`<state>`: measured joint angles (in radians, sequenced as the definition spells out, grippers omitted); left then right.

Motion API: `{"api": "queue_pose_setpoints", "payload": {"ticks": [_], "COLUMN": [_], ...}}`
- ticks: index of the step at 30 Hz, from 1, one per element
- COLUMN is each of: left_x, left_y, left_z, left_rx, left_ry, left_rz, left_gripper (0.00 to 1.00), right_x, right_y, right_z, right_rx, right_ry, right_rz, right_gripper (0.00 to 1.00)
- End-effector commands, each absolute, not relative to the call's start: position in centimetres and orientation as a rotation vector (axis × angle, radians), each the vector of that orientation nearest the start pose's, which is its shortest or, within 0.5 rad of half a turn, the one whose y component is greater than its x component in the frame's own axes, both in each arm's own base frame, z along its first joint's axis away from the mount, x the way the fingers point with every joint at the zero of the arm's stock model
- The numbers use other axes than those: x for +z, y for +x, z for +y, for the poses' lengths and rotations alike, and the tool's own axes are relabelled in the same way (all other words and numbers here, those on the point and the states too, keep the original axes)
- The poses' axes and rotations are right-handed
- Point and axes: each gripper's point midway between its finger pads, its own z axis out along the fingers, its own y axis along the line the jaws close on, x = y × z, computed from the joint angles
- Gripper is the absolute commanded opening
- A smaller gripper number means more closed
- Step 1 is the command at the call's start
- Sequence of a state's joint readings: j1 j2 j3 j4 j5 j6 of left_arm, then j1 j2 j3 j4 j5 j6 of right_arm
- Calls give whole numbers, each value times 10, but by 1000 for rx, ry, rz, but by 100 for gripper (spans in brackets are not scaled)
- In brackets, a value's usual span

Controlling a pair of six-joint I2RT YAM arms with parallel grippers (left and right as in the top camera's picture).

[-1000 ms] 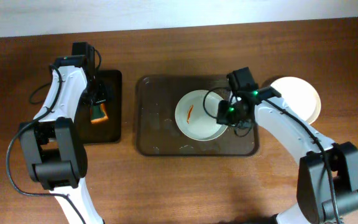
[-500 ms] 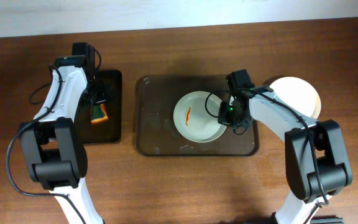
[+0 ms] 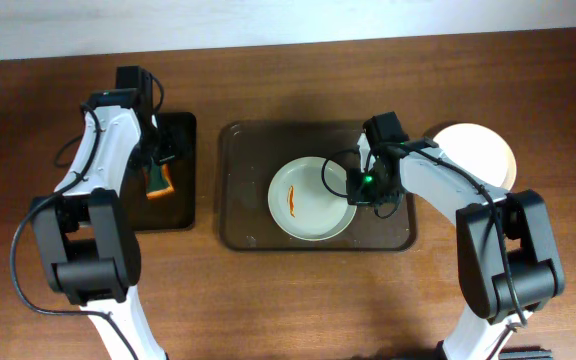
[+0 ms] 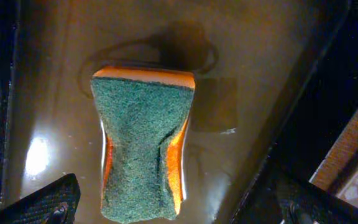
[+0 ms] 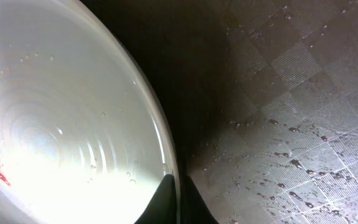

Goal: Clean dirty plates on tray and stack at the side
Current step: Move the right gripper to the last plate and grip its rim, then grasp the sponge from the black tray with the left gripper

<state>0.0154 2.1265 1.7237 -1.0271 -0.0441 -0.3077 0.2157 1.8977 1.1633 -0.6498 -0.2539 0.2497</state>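
Note:
One white plate (image 3: 313, 198) with an orange-red smear (image 3: 292, 197) lies on the dark brown tray (image 3: 238, 200). My right gripper (image 3: 358, 185) is shut on the plate's right rim; the right wrist view shows both fingers (image 5: 178, 199) pinching the rim of the wet plate (image 5: 61, 124) above the wet tray (image 5: 291, 93). White plates (image 3: 483, 155) sit on the table right of the tray, partly behind my right arm. My left gripper (image 3: 160, 165) hangs open over a green-and-orange sponge (image 4: 143, 143), its fingers (image 4: 176, 199) wide apart on either side.
The sponge lies on a smaller black tray (image 3: 180, 210) left of the brown tray; this tray also shows wet in the left wrist view (image 4: 247, 74). Bare wooden table lies in front of both trays. Water drops dot the brown tray's floor.
My right gripper has drawn the smeared plate left and towards the front of the tray. The sponge under my left gripper looks about as wide from above as before.

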Motion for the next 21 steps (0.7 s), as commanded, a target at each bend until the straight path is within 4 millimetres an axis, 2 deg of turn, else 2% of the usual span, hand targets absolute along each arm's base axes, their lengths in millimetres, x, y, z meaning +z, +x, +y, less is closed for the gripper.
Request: {"api": "queue_pose_setpoints", "payload": {"ticks": [1, 4, 5, 6, 7, 9, 11, 13, 14, 17, 20, 21], "left_x": [49, 25, 18, 10, 7, -1, -2, -2, -1, 6, 39, 46], "left_y": [438, 423, 419, 412, 409, 407, 408, 408, 408, 406, 417, 419], "left_z": [31, 42, 43, 42, 43, 46, 44, 44, 43, 39, 35, 34], "left_rx": [160, 187, 178, 157, 152, 149, 132, 132, 128, 92, 40, 31], "left_ry": [-524, -557, -520, -522, -531, -540, -529, -530, -530, -531, -524, -520], "left_rz": [2949, 2984, 3002, 3026, 3032, 3037, 3037, 3037, 3037, 3047, 2998, 2979], "left_gripper": [100, 100, 91, 63, 58, 57, 36, 7, 0, 0, 0, 24], "right_x": [-2, -3, -3, -3, -3, -3, -3, -3, -3, -3, -3, -3], "right_y": [347, 346, 346, 346, 346, 345, 345, 345, 344, 344, 344, 344], "right_z": [121, 120, 120, 120, 120, 120, 120, 120, 119, 119, 119, 119], "right_rx": [426, 423, 422, 422, 422, 421, 421, 421, 420, 420, 420, 420], "right_ry": [-7, -6, -5, -6, -6, -5, -5, -5, -4, -4, -5, -17], "right_rz": [3020, 3025, 3028, 3027, 3027, 3032, 3032, 3033, 3035, 3035, 3035, 3033], "right_gripper": [4, 4, 4, 4, 4, 4, 4, 4, 4, 4, 4, 4]}}
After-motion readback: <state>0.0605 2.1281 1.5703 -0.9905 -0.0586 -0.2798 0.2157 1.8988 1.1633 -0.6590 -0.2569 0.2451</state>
